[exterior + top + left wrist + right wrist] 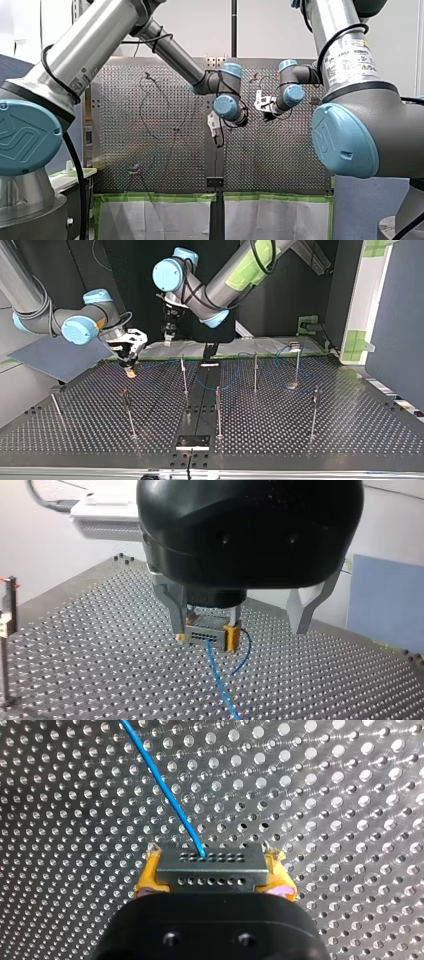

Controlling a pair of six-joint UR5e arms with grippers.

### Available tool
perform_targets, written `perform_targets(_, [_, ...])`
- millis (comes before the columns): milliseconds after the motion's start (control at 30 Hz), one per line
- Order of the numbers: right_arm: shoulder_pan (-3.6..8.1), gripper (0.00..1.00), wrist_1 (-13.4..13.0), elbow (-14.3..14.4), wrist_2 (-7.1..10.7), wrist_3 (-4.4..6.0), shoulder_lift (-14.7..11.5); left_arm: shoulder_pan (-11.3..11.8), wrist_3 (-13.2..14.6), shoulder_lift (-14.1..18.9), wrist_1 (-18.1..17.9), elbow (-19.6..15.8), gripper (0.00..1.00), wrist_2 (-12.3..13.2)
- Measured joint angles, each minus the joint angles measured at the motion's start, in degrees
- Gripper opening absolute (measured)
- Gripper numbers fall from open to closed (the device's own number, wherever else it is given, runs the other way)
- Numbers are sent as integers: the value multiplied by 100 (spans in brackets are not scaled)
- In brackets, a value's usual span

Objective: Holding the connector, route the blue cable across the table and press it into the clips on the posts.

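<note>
My right gripper (214, 872) is clamped on the grey connector (210, 865), a yellow pad on each side of it, low over the table (350, 795). The blue cable (160, 780) leaves the connector's face and runs off slack. Just beyond, my left gripper (241, 634) hangs with its fingers spread, holding nothing. Farther out stand the posts (184, 375), with the cable looping loose among them. A square grip and a gentle pull seem wise, taking out the slack before pressing the cable into any clip.

Two grippers, the left gripper (169, 340) and the right gripper (130, 370); one perforated table (350, 430); seven posts (218, 412) stand in the top view; one blue cable (165, 790); one connector (210, 867).
</note>
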State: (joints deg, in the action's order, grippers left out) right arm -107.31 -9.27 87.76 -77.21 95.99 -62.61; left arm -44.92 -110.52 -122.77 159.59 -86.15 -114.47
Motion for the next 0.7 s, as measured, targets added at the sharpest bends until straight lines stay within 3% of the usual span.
perform_targets(300, [13,0,-4,0,2,-4,-2,-44,-223,-438,153,437,100,-323])
perform_targets(700, [16,0,-14,1,-6,0,-2,-20,-360,-836,116,995,100,-371])
